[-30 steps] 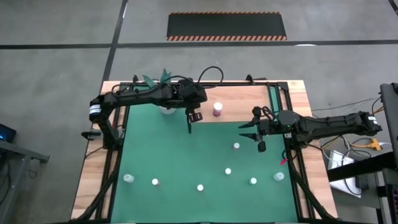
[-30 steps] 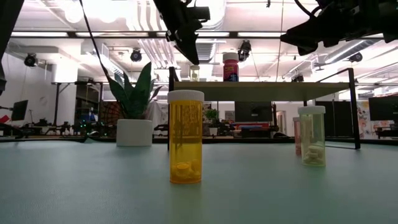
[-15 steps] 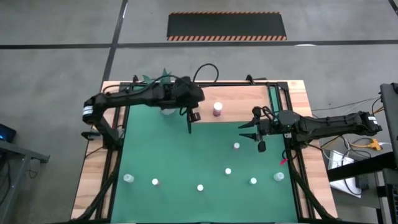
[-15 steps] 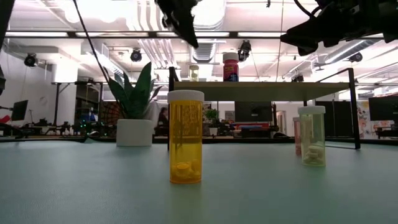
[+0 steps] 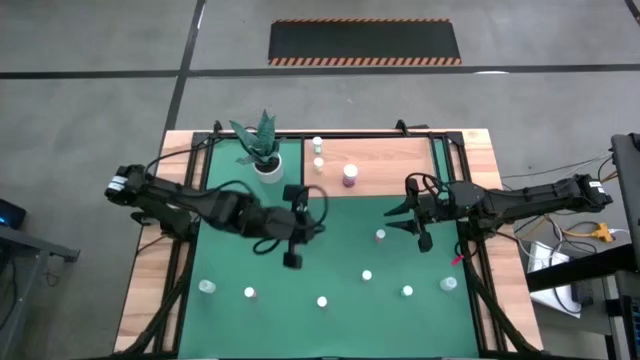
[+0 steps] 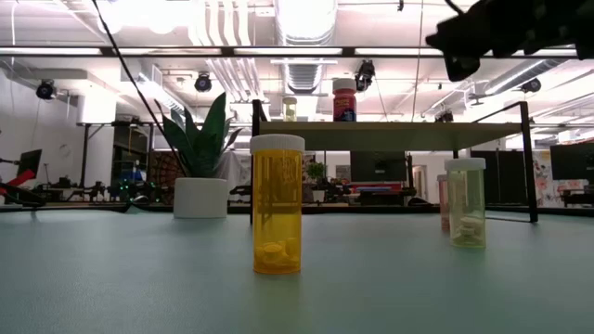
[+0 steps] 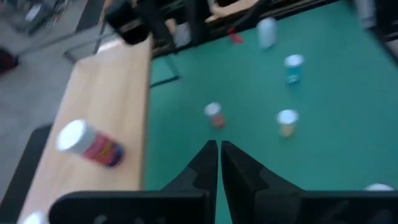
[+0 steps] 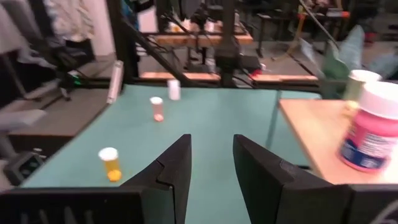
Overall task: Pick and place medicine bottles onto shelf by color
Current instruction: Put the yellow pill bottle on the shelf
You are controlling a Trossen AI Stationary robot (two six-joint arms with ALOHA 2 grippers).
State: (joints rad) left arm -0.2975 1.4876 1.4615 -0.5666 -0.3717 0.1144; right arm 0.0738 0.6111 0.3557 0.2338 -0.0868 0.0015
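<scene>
— Three small bottles are on the light-brown wooden shelf [image 5: 385,165] already, I think: the larger magenta bottle with a white cap [image 5: 349,176] and two tiny pale ones [image 5: 318,152] near its far left corner.

— And how many are left?

— Seven white-capped bottles I can count on the green mat [image 5: 240,260], spread over its near half. One is the yellow-orange bottle [image 6: 277,204], which stands upright close to the low camera. So most of the sorting is not done yet.

— Where is the left gripper [image 5: 290,257]?

— It hangs over the middle of the mat, well apart from the shelf. Its two dark fingers [image 7: 200,168] are pressed almost together and they hold nothing.

— And the right one?

— The right gripper [image 5: 419,233] waits above the right side of the mat, near a small pink bottle [image 5: 380,235]. Its fingers stand apart with a clear gap, also empty.
</scene>
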